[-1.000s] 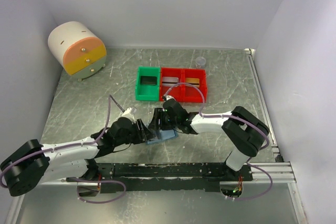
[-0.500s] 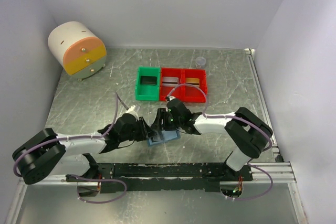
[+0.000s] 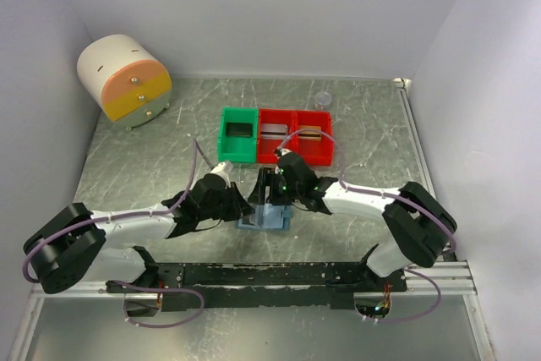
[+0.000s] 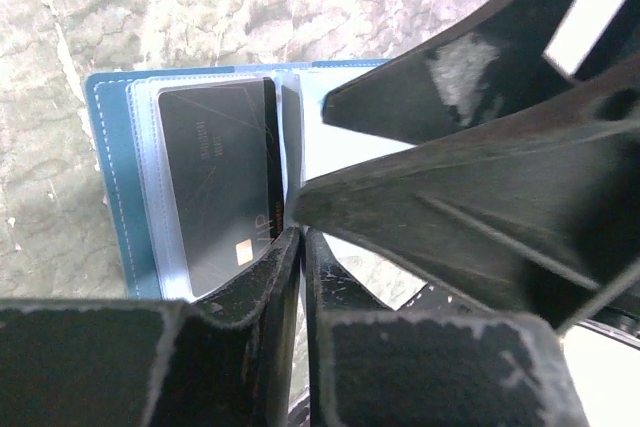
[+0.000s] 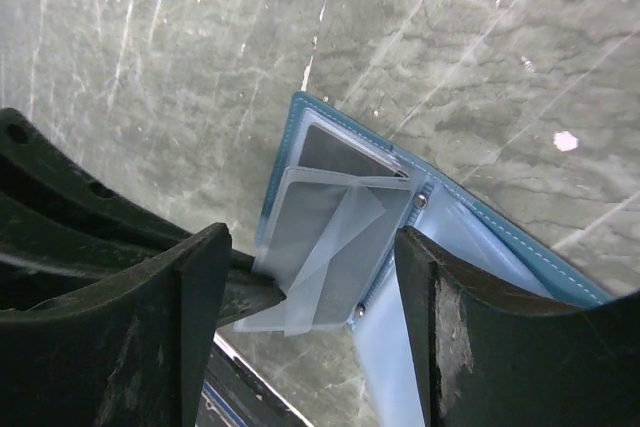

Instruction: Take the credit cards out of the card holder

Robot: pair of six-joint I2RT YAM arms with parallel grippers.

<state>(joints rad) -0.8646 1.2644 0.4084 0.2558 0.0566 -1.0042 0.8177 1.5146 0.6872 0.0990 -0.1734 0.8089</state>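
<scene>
Left pincer (image 4: 297, 237) newly near-closed at one dark card (image 4: 215, 182); right pincer (image 5: 310, 252) wide, empty, over one card holder (image 4: 108, 187).

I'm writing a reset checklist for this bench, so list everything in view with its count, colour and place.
table: one, grey streaked metal, under everything
drawer unit: one, cream with pink and yellow fronts, far left corner
green bin: one, green, middle back
red bins: two, red, joined, right of the green one
cards in bins: three, dark, silvery and gold, one per bin
clear cup: one, see-through, behind the red bins
card holder: one, blue, open, near middle
card in the holder: one seen, dark, in a clear sleeve
left pincer: one, black, nearly closed at the holder's sleeve edge
right pincer: one, black, open, over the holder
</scene>
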